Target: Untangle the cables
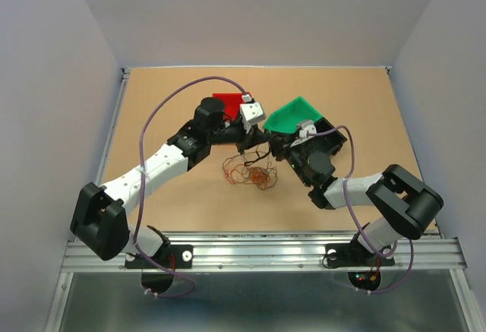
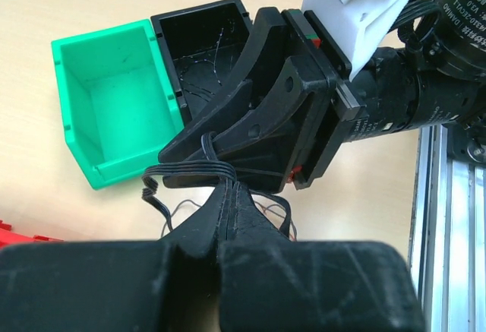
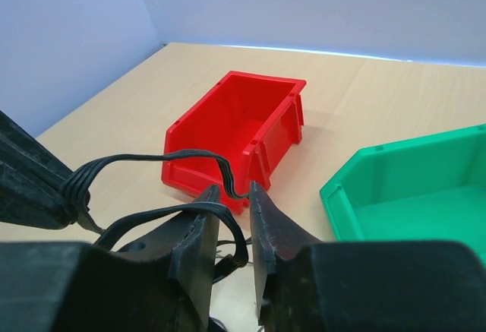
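Note:
The cables (image 1: 250, 172) lie in a loose heap of thin orange-red, brownish and black wire on the table, under both grippers. My left gripper (image 2: 231, 188) is shut on a flat black strand (image 2: 186, 169) that runs off to the left. In the top view this gripper (image 1: 253, 144) hangs just above the heap. My right gripper (image 3: 234, 191) faces it closely, jaws apart by a narrow gap. The same black strand (image 3: 152, 156) dips loosely into that gap and stretches across to the left gripper's fingers (image 3: 30, 180). From above, the right gripper (image 1: 275, 148) is nearly touching the left one.
A red bin (image 1: 225, 100) stands behind the left wrist and a green bin (image 1: 296, 115) behind the right one. Beside the green bin is a black bin (image 2: 201, 43), mostly covered by the right arm in the top view. Lilac cables run along both arms.

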